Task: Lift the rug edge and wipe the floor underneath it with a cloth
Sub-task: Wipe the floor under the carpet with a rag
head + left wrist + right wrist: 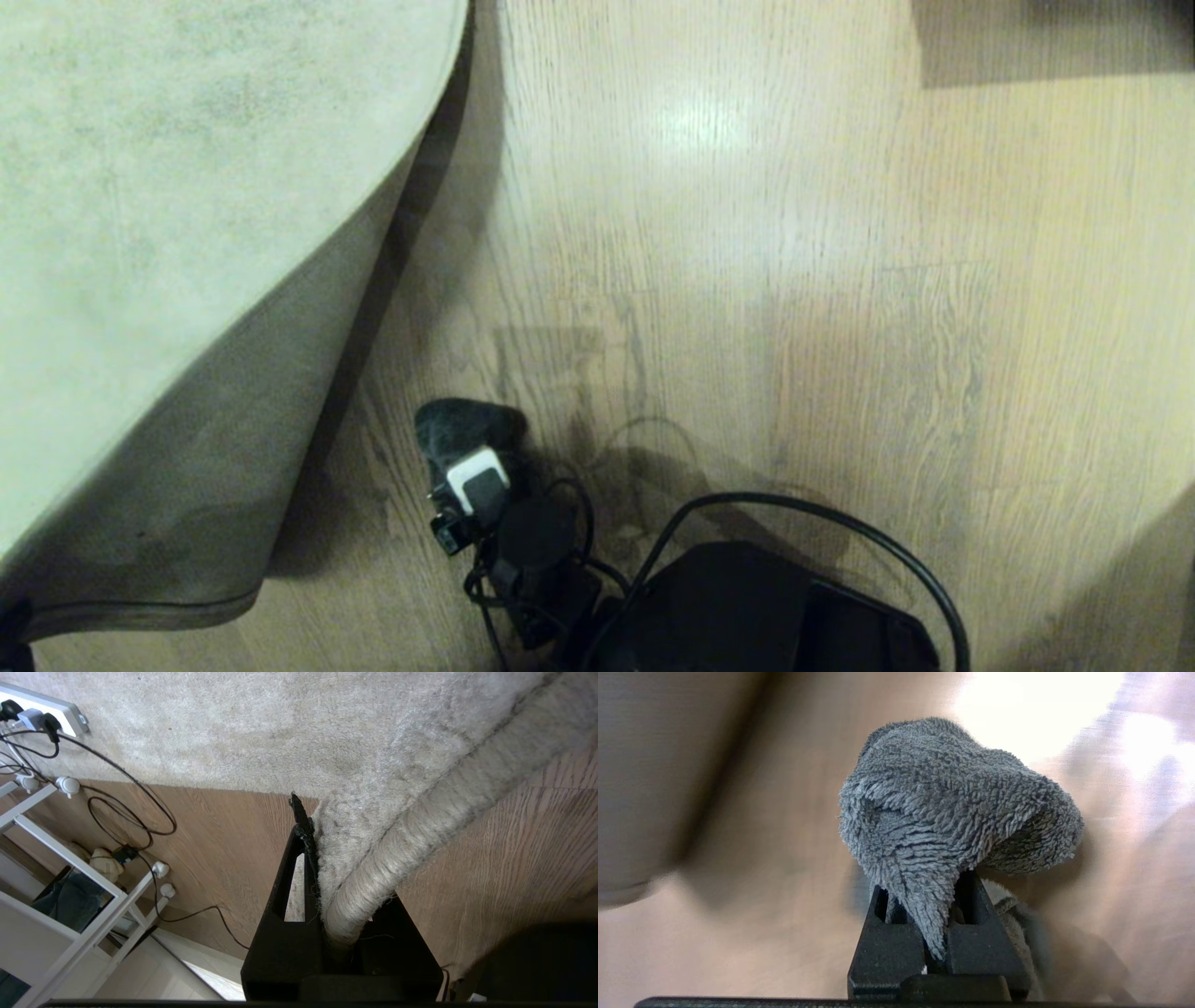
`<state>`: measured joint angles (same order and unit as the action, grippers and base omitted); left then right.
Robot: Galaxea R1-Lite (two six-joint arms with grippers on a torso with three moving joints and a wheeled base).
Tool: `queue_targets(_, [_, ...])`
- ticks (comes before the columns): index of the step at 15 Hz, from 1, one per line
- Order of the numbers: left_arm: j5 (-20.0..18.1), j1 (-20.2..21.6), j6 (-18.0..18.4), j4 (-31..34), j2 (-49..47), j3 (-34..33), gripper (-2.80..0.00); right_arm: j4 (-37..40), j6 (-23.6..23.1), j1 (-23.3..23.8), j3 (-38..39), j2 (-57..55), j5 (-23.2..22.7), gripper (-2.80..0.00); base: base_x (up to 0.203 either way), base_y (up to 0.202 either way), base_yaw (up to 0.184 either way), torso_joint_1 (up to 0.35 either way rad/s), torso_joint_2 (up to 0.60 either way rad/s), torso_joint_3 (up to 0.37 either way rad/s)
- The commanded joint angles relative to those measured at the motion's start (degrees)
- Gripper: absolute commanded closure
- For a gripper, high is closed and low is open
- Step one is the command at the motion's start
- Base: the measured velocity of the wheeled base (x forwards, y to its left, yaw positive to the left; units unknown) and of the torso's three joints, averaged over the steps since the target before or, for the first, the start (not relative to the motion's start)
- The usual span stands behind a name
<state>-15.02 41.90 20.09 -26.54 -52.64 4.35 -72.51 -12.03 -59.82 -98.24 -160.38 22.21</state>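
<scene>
The right gripper [934, 914], black and two-fingered, has its jaws pinched on a bunched, dark grey fluffy cloth [952, 807] that billows out beyond the fingertips. In the head view that same cloth [462, 429] hangs low over the light brown oak-look wood plank floor [794, 280], just beside the raised flap of the rug. The rug edge [308, 373], the border of a large pale grey-beige mottled short-pile rug with grey-brown woven backing, lies to the robot's left of the cloth, its lifted line running diagonally away from the robot. The shaded strip of floor beneath that flap sits between the cloth and the rug's backing, so the wipe, as I judge it, calls for a short sweep leftward under the overhang, along that diagonal. The left gripper [322, 877], at the rug's near corner, is clamped on the rolled border [373, 877], holding it clear of the planks. Being already beside the gap, the right arm is the nearer one for wiping.
</scene>
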Motion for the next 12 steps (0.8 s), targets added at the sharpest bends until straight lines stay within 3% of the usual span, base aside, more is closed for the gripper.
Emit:
queue_targets(1, [-0.1, 0.0, 0.1, -0.1, -0.3, 0.0, 0.0, 0.5, -0.3, 3.2, -3.7, -1.8, 0.2, 0.0, 0.0, 0.0, 0.0, 0.0, 0.0, 0.0])
queue_targets(4, [-0.4, 0.0, 0.2, -0.1, -0.5, 0.0, 0.0, 2.0, -0.7, 6.6, -6.7, -0.5, 0.5, 0.0, 0.0, 0.0, 0.0, 0.0, 0.0, 0.0])
queue_targets(12, [-0.2, -0.8, 0.2, -0.2, -1.0, 0.0, 0.0, 2.4, -2.4, 11.8, -5.4, 9.4, 0.6, 0.0, 0.0, 0.0, 0.0, 0.0, 0.0, 0.0])
